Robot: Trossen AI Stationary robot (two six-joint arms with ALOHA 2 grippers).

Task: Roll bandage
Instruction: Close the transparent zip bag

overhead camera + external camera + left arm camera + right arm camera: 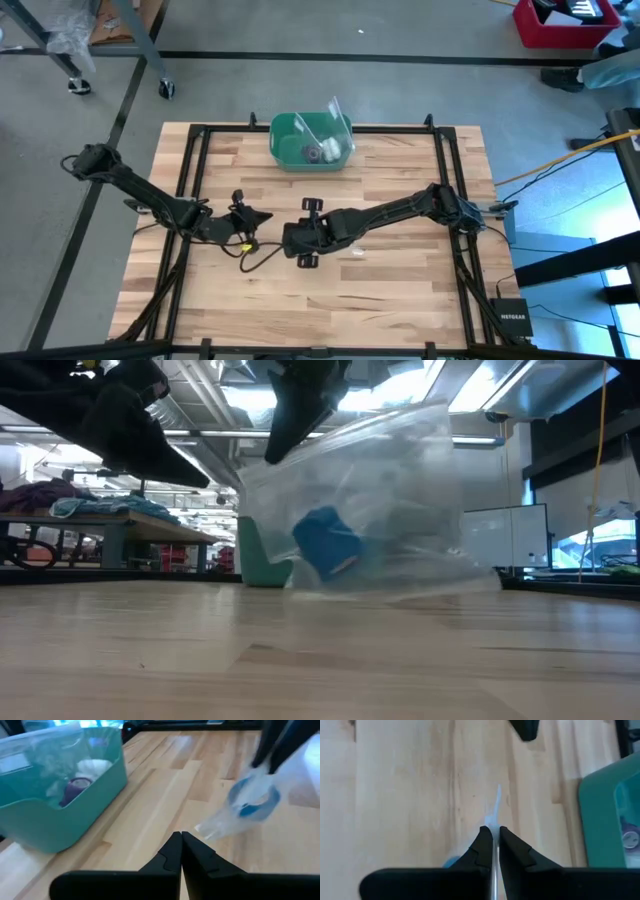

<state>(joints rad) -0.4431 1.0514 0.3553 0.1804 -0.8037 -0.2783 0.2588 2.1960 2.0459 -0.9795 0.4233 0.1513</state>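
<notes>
The blue bandage (328,543) is a small roll inside a clear plastic bag (400,490); both also show in the left wrist view (254,800). My right gripper (495,832) is near the table's middle (298,240), shut on the bag from above. My left gripper (180,840) is shut and empty, just left of it (262,216), well above the table and short of the bag. My right gripper pinches a thin upper edge of the clear bag (496,805) between its two fingers. The fingers (300,405) come from above, pointing down. The bag hangs below them with the blue roll low inside, and its lower edge (400,592) seems to rest on the table.
A green plastic bin (310,140) with small items and clear plastic in it stands at the table's far middle; it also shows in the left wrist view (65,795). A black frame (440,190) runs around the wooden tabletop.
</notes>
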